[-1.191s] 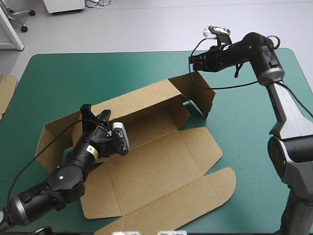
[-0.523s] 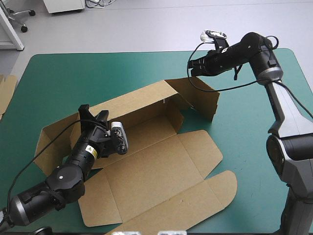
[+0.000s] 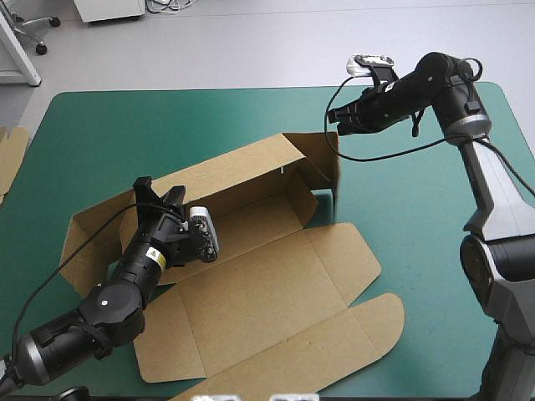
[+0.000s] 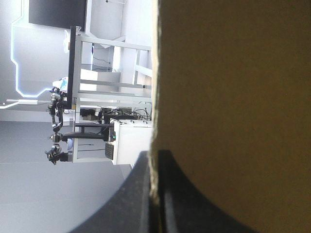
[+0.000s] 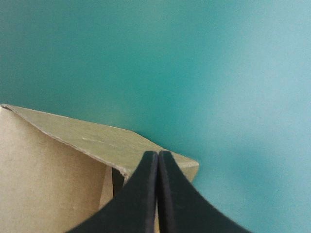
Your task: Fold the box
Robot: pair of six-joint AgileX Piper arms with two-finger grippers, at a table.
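Observation:
The brown box [image 3: 251, 284] lies in the middle of the table, its lid and flaps flat toward the near edge. Its long back wall [image 3: 226, 171] is raised. My left gripper [image 3: 159, 199] is shut on that wall's left part; in the left wrist view the board [image 4: 233, 97] stands between the black fingers [image 4: 131, 194]. My right gripper [image 3: 333, 121] is shut on nothing, at the top corner of the right end flap [image 3: 326, 154], which stands upright. From the right wrist the gripper [image 5: 158, 154] meets that flap's upper edge [image 5: 97, 141].
More brown board [image 3: 10, 154] shows at the table's left edge. Bare teal-green cover [image 3: 125, 125] lies beyond the box and to its right [image 3: 426, 217]. The table's far edge runs close behind my right gripper.
My right gripper has swung the right end flap inward, from splayed out to the right to standing square at the back wall's end. The left arm has hardly moved.

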